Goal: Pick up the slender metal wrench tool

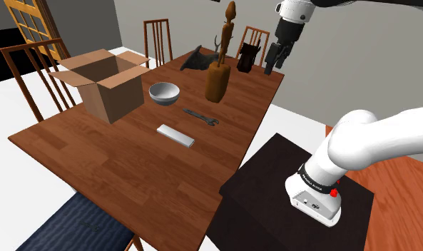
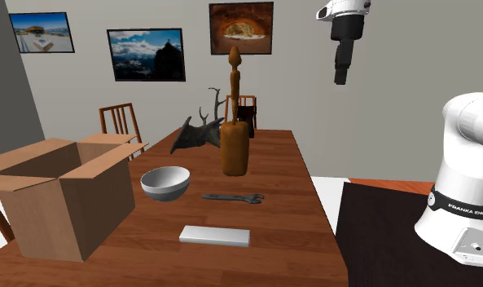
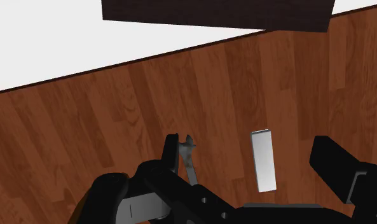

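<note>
– Wrench [image 1: 200, 116]: where did it lie?
– Flat on the bench [image 1: 117, 164], about midway along, between the white bowl [image 1: 163, 93] and the long edge facing the stand [image 1: 267, 178]. A grey flat bar [image 1: 175, 135] lay near it, not touching.
– And the hand [image 1: 274, 68]?
– High above the bench's long edge on the stand's side, pointing downward, its fingers apart and gripping nothing. The white arm [image 1: 374, 139] reached up to it from the stand.
– What did each view add?
– The wrist view looked down past the fingers [image 3: 172, 149] at wrench and bar lying side by side, with part of the wrench hidden behind one finger. The second exterior view showed three framed pictures [image 2: 146, 55] on the wall. The shoulder view showed a blue cushioned seat [image 1: 67, 221] at the bench's near corner.
– Counts?
– One wrench, one bowl, one bar, one open cardboard box [image 1: 106, 89], one tall brown figure [image 1: 218, 75] and three wooden chair backs [image 1: 158, 39].
</note>
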Robot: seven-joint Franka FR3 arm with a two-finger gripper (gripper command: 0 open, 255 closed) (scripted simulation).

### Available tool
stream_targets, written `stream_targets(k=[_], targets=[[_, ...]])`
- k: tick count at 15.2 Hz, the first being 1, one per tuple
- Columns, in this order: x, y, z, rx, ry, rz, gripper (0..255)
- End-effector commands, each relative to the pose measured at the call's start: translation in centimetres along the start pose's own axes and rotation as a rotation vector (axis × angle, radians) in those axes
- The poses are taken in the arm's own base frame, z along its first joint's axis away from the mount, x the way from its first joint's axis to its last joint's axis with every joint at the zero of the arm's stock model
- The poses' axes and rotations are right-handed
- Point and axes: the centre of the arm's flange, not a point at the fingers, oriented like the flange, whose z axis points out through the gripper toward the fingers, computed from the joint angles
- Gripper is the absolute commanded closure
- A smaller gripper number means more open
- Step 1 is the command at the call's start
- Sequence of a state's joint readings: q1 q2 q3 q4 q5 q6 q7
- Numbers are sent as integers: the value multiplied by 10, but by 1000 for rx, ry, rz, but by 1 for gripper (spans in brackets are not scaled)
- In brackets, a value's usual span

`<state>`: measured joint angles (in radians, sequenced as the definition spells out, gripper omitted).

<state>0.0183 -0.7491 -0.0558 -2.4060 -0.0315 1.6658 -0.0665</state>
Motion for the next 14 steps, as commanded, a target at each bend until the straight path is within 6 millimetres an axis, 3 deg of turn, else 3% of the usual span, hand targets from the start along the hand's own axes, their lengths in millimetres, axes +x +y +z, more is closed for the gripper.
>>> stream_targets(k=[1, 14], targets=[[0, 0, 0, 0, 0, 0, 0], [108, 18, 133, -6, -4, -76, 0]])
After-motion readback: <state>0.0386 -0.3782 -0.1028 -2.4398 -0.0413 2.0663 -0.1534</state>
